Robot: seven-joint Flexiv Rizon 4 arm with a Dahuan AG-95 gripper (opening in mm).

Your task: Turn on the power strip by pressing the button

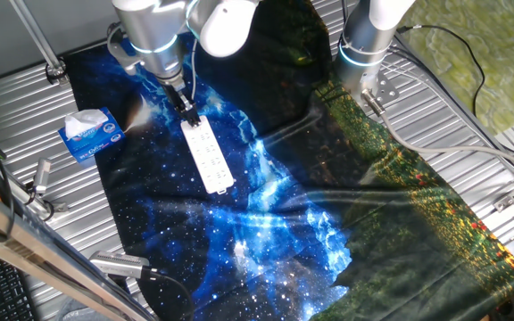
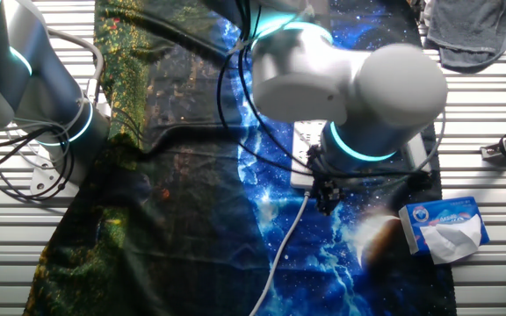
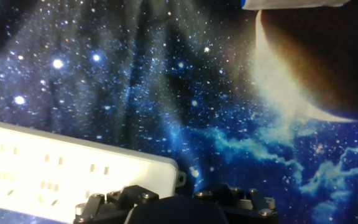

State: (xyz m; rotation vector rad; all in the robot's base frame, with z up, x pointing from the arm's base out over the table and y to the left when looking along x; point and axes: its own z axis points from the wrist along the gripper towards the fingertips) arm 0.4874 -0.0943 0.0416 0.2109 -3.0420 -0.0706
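The power strip (image 1: 209,158) is a long white bar that lies on the galaxy-print cloth, one end under my arm. In the other fixed view only a short piece of the strip (image 2: 302,140) shows behind my wrist, and its thin white cord (image 2: 281,250) runs toward the near edge. In the hand view the strip (image 3: 61,177) fills the lower left. My gripper (image 1: 188,112) points down at the strip's far end; in the other fixed view it (image 2: 326,198) hangs by the cord end. The button is not discernible. The fingertips are dark and no gap shows.
A blue-and-white tissue box (image 1: 89,134) sits left of the strip on the cloth and also shows in the other fixed view (image 2: 446,228). A second arm (image 1: 364,40) stands at the back right. Metal fittings (image 1: 38,183) lie at the left table edge.
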